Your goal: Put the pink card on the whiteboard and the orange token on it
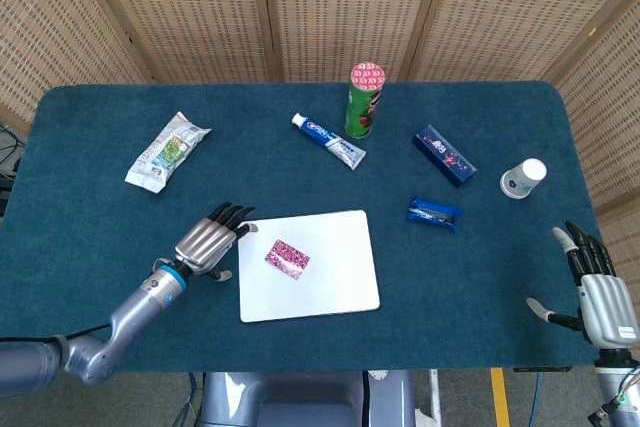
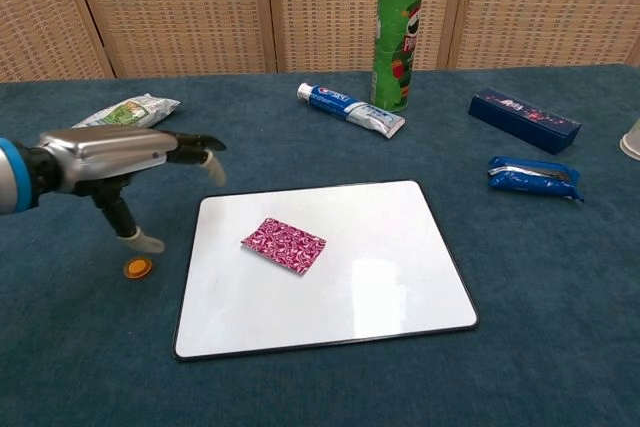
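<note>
The pink patterned card (image 1: 287, 258) (image 2: 284, 245) lies flat on the left half of the whiteboard (image 1: 330, 282) (image 2: 380, 267). My left hand (image 1: 207, 242) (image 2: 125, 155) hovers just left of the board, fingers spread and holding nothing. The orange token (image 2: 137, 268) rests on the blue cloth right below that hand's thumb; the hand hides it in the head view. My right hand (image 1: 598, 294) hovers open near the table's front right corner, far from the board.
A snack packet (image 1: 166, 151) lies at the back left. At the back stand a green chip can (image 1: 365, 99) and a toothpaste tube (image 1: 328, 140). A dark blue box (image 1: 444, 154), a blue wrapper (image 1: 434, 213) and a paper cup (image 1: 523, 178) sit to the right.
</note>
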